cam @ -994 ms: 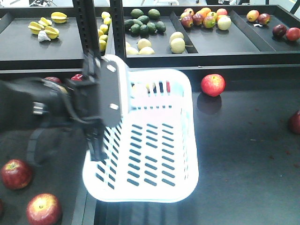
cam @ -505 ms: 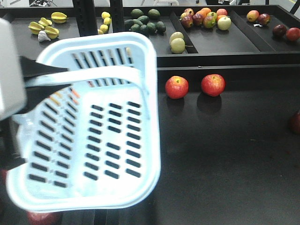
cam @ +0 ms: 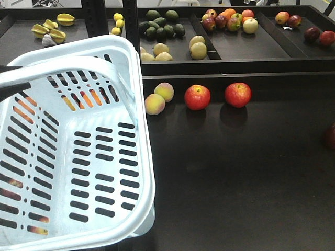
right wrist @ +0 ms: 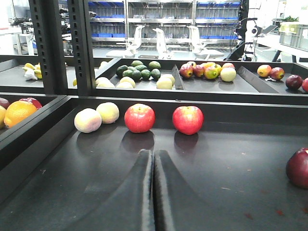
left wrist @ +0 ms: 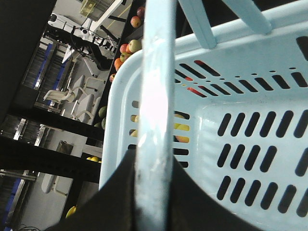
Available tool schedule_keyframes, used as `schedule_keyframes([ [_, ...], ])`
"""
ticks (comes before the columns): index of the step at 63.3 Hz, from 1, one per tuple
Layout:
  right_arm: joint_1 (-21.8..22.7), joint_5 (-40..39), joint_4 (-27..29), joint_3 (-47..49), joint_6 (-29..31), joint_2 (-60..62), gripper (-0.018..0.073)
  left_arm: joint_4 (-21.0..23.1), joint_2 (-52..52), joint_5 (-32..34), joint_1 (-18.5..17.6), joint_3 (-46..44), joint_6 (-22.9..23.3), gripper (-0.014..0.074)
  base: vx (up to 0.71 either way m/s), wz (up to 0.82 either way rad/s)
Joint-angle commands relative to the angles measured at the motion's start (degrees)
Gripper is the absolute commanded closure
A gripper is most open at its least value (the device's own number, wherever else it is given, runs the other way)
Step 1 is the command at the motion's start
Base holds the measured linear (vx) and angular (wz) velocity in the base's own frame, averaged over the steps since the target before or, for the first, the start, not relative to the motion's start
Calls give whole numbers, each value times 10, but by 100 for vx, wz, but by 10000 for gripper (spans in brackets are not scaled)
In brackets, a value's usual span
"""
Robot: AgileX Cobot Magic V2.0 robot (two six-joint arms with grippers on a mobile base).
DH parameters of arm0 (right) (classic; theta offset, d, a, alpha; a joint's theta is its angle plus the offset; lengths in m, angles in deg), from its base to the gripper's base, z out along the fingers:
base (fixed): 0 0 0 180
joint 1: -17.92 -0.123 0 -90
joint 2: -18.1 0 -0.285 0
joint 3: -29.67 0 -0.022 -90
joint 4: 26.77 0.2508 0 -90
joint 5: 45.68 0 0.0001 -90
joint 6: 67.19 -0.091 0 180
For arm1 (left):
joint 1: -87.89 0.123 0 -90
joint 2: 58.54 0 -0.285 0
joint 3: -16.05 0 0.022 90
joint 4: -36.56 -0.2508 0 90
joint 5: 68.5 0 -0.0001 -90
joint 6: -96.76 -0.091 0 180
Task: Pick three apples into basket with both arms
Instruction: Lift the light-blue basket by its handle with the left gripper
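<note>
The pale blue basket (cam: 137,157) hangs tilted at the left of the front view, close to the camera and empty. In the left wrist view my left gripper (left wrist: 153,161) is shut on the basket's handle (left wrist: 156,86), which runs up between the jaws. Two red apples (cam: 197,97) (cam: 237,94) sit side by side on the dark shelf. A darker apple (cam: 330,137) lies at the right edge. My right gripper (right wrist: 154,155) is shut with nothing in it, low over the shelf. It points at the two apples (right wrist: 139,118) (right wrist: 187,120), which lie well ahead of it.
Two pale peaches (cam: 155,103) (cam: 164,91) lie just left of the apples, next to the basket's rim. A raised back ledge (cam: 235,76) carries trays of avocados (cam: 159,26), mixed fruit (cam: 230,21) and star fruit (cam: 49,30). A black upright post (right wrist: 79,43) stands at left.
The basket has swung left and nearer the camera, uncovering the two peaches and the left apple. The left arm's black body no longer shows in the front view.
</note>
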Motion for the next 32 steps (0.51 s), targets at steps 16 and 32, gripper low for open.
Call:
schedule_keyframes([
  [16, 1, -44, -3, -8, 5, 6, 568, -1, -3, 57, -1, -19, 9, 604, 0, 0],
  [32, 1, -44, -3, -8, 5, 6, 568, -1, -3, 57, -1, -19, 9, 604, 0, 0],
])
